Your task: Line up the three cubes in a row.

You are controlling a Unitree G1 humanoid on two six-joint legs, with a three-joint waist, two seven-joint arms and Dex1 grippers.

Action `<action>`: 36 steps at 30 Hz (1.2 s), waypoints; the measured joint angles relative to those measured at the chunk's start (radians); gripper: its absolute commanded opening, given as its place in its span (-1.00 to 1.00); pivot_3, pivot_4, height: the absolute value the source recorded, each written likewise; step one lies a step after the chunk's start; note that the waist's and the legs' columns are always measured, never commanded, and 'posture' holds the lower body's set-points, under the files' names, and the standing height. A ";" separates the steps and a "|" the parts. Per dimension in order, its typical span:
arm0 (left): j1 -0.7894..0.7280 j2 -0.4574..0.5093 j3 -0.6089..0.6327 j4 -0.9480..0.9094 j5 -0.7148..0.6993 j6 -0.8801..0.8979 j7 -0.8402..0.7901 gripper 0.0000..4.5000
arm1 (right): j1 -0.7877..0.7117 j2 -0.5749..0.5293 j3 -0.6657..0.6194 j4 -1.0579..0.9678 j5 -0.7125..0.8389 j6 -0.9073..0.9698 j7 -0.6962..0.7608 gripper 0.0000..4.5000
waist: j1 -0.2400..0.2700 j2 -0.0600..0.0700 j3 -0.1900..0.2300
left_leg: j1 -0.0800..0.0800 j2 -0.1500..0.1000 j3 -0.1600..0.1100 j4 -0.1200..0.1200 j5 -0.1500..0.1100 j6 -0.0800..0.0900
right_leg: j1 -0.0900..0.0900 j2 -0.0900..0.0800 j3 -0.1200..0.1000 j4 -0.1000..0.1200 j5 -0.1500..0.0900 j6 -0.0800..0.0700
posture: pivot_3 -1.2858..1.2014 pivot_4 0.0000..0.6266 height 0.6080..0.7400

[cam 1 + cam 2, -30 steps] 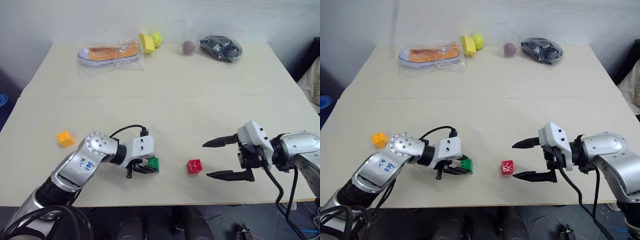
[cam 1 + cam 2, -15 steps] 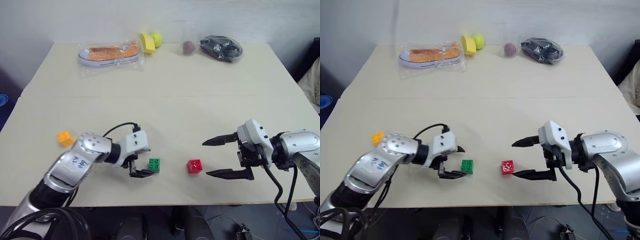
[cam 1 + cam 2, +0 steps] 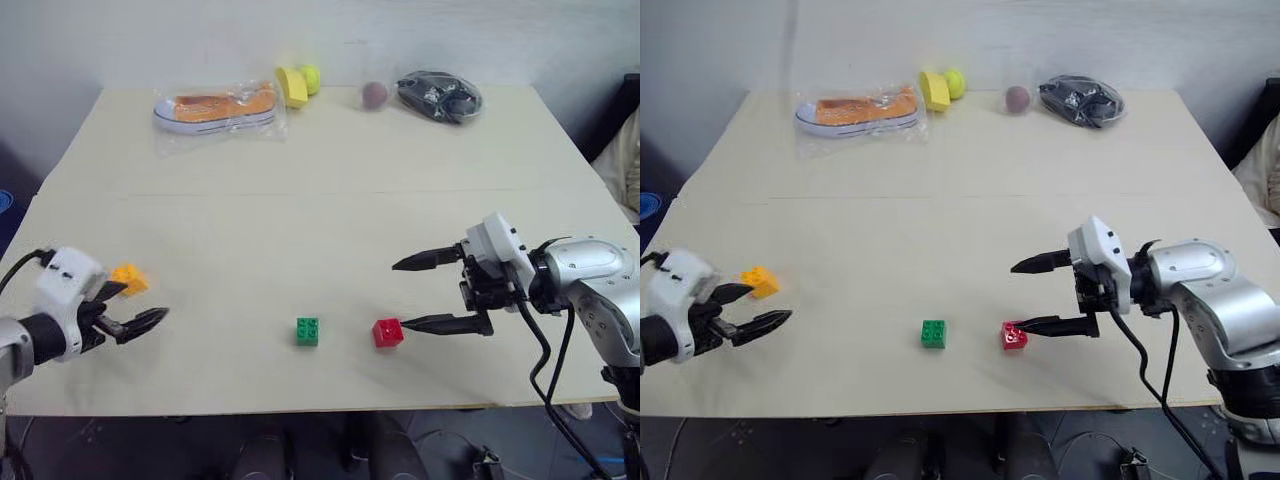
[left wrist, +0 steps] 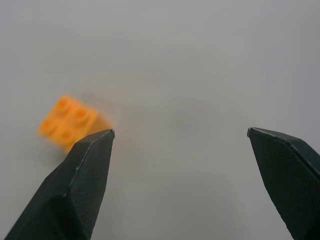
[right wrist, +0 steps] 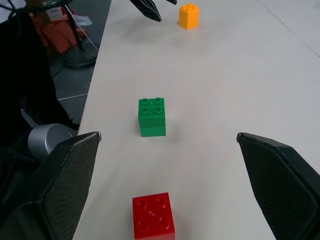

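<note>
Three studded cubes lie on the beige table (image 3: 330, 230). The green cube (image 3: 308, 331) and the red cube (image 3: 388, 332) stand side by side near the front edge, a small gap between them. The orange cube (image 3: 130, 278) sits far to the left. My left gripper (image 3: 140, 302) hangs open beside the orange cube, which lies just outside one finger (image 4: 85, 170) in the left wrist view. My right gripper (image 3: 398, 294) is open, its lower fingertip right by the red cube. In the right wrist view the red cube (image 5: 153, 215) lies between the fingers, with the green cube (image 5: 151, 116) farther on.
Along the back edge lie a bagged orange shoe (image 3: 215, 108), a yellow piece with a green ball (image 3: 298, 82), a dark red ball (image 3: 374, 93) and a bag of black items (image 3: 438, 95). A seam crosses the table's middle.
My left gripper opened, let go of the green cube and swung far left to the orange cube. The green cube stays next to the red one. The right gripper edged closer to the red cube.
</note>
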 measured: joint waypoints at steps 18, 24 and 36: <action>-0.320 -0.479 -0.047 -0.059 0.180 0.166 0.663 0.99 | -0.064 0.072 0.037 0.038 -0.033 -0.022 -0.012 1.00 | 0.014 -0.008 -0.005 | 0.001 0.000 0.000 0.000 0.000 0.000 | 0.001 -0.001 -0.002 0.000 0.001 0.001 | 0.03 -0.52 1.00; -0.358 -0.493 -0.097 0.072 0.183 0.091 0.714 0.91 | -0.053 0.079 0.037 0.026 -0.032 -0.018 -0.024 1.00 | 0.013 -0.008 -0.005 | 0.000 0.000 0.000 0.000 0.000 0.000 | 0.001 -0.001 -0.003 0.000 0.001 0.001 | 0.03 -0.52 1.00; -0.365 -0.472 -0.118 0.110 0.174 0.017 0.735 -0.33 | -0.028 0.079 0.037 0.004 -0.028 -0.007 -0.046 1.00 | 0.012 -0.008 -0.005 | 0.000 0.000 0.000 0.000 0.000 0.000 | 0.001 -0.001 -0.003 0.000 0.001 0.001 | 0.03 -0.52 1.00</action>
